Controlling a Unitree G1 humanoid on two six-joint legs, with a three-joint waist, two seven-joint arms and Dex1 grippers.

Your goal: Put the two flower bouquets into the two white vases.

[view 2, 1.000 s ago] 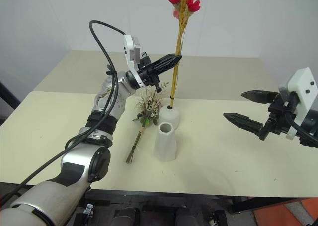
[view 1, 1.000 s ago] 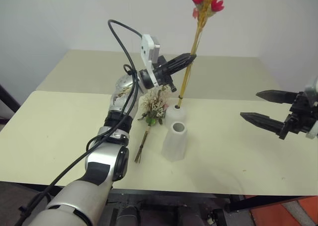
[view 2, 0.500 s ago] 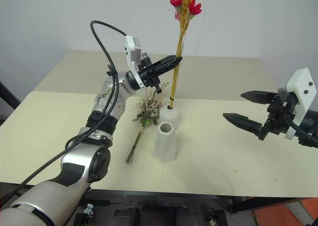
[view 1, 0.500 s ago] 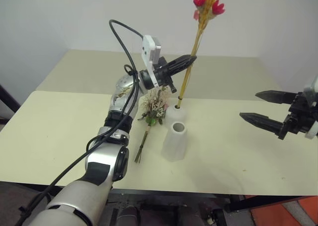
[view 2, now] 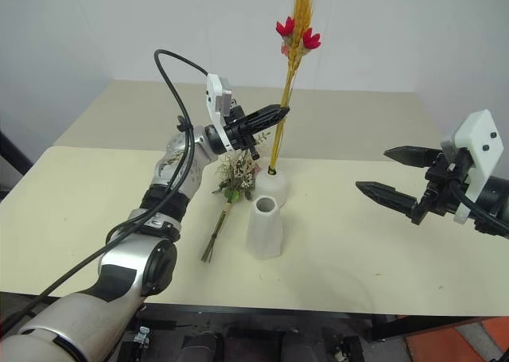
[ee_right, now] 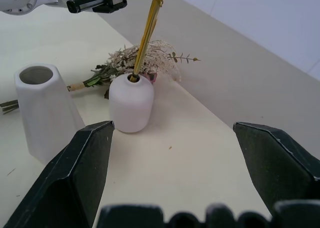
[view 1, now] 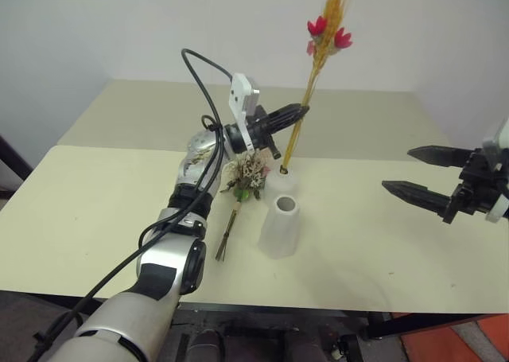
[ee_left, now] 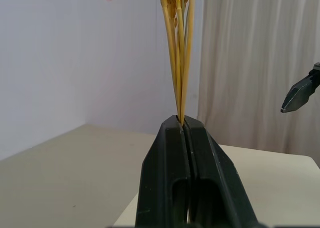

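Mid-tabletop, left gripper [view 2: 280, 110] pinches the slim yellow-stemmed bouquet [view 2: 285, 99] upright, stems feeding the round vase [view 2: 271, 187]; right gripper [view 2: 390, 173] waits spread.

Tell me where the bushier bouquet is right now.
The bushier bouquet lies flat on the table, left of the round vase and the cone vase, under the left gripper.

Twin head views downward over table [view 1: 95, 195]; close wrist views.

Cream table [view 1: 95, 211], second table [view 1: 135, 115] behind, pale curtain [ee_left: 250, 62] beyond
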